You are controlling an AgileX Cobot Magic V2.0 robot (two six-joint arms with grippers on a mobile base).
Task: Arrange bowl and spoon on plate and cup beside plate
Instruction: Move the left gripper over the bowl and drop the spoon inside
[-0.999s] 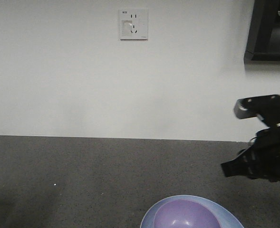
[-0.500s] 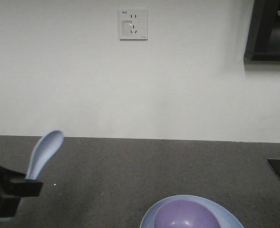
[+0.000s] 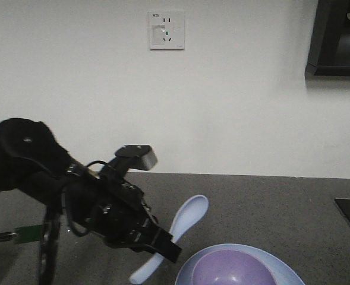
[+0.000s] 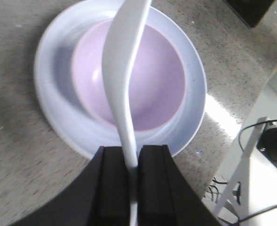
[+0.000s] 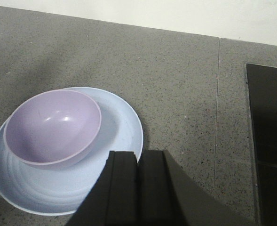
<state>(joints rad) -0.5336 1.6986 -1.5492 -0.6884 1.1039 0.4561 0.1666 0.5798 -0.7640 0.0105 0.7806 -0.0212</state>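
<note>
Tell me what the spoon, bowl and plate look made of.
The spoon looks like glossy plastic or glazed ceramic: soft sheen along its curve. The bowl seems smooth melamine-type plastic, with small highlights inside. The plate looks alike, satin, with faint concentric rings. Uncertain by sight.

Left hand (image 3: 164,248) in from front view's far left edge to centre, arm now filling left half; spoon (image 3: 188,216) carried along in its pinch; scoop, ahead of hand, earlier well apart from plate (image 3: 185,268), now just beside its rim, over bowl (image 4: 152,80) in left wrist view; right hand (image 5: 138,157) gone from front view's right edge.
</note>
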